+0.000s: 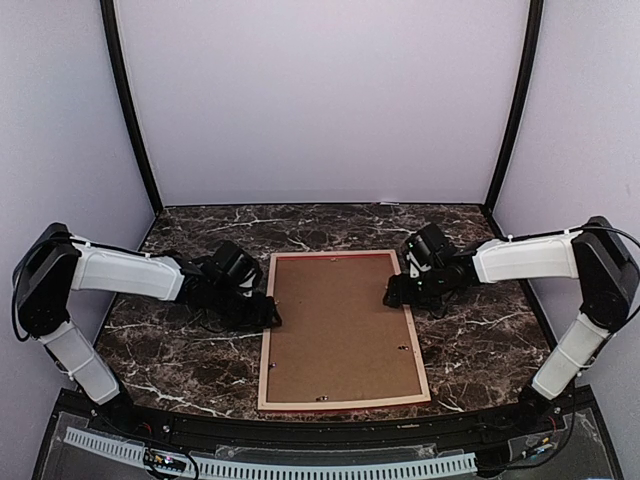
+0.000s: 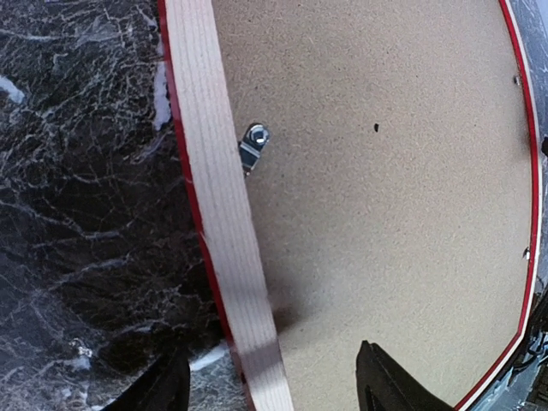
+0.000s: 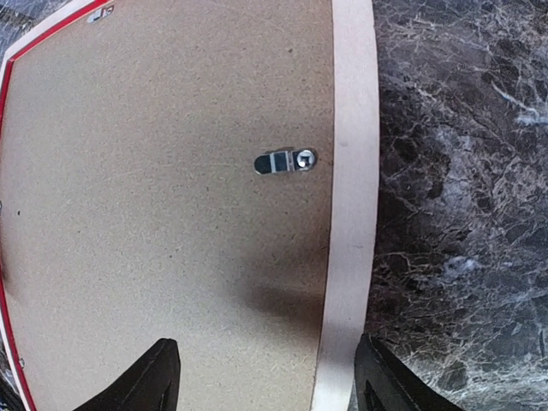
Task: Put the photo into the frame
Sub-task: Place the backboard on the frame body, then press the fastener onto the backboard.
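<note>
- Top view: the frame (image 1: 266, 372) lies face down on the table (image 1: 480, 345), with the backing board (image 1: 340, 320) seated in it. My left gripper (image 1: 260, 310) is at one long rail and my right gripper (image 1: 398, 290) at the other, a little farther out. Since the two are not squarely opposite, I judge that a lift from here would twist the frame or skid it across the marble.
- The photo shows in none of my views. It may be under the board or somewhere else, and I cannot tell which. If it is not inside, anything I do to close the frame would be wasted.
- Left wrist: my jaws are spread wide and hold nothing, with the pale rail of the frame (image 2: 214, 188) running between them. One finger is over the table (image 2: 86, 214) and the other is over the backing board (image 2: 385, 214). A turn clip (image 2: 253, 144) sits ahead of my fingers at the rail's inner edge. Closing here would pinch only the thin rail, which could slip or tip up.
- Right wrist: these jaws are also released and empty, straddling the opposite rail (image 3: 353, 154). Ahead of them a second turn clip (image 3: 285, 161) points inward over the board, so I judge the board is not pinned there. Prying at the board with any clip still turned over the rail could bend the clip or crack the board.
</note>
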### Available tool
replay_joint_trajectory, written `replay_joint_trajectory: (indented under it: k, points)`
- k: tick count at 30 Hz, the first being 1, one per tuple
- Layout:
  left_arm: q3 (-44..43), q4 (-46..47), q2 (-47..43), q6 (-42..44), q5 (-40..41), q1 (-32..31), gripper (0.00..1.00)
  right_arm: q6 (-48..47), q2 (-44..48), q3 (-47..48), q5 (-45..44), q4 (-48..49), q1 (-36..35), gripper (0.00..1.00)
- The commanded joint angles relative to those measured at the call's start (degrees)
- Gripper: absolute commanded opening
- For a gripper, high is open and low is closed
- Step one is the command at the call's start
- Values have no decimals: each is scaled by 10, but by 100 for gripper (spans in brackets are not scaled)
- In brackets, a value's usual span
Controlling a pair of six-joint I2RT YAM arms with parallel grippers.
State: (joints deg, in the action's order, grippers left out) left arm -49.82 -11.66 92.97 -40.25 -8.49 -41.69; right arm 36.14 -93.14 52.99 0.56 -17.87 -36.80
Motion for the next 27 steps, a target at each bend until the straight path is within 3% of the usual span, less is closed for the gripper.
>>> replay_joint_trajectory:
  k: [1,17,27]
  points:
    - [-19,-36,-22,29,6,17,69,-7,-12,-16,20,25,6,68]
    - [-97,-95,27,101,45,42,71,-11,-17,-50,19,43,7,39]
    - [-162,-141,96,158,103,42,66,-8,-12,-63,22,49,7,36]
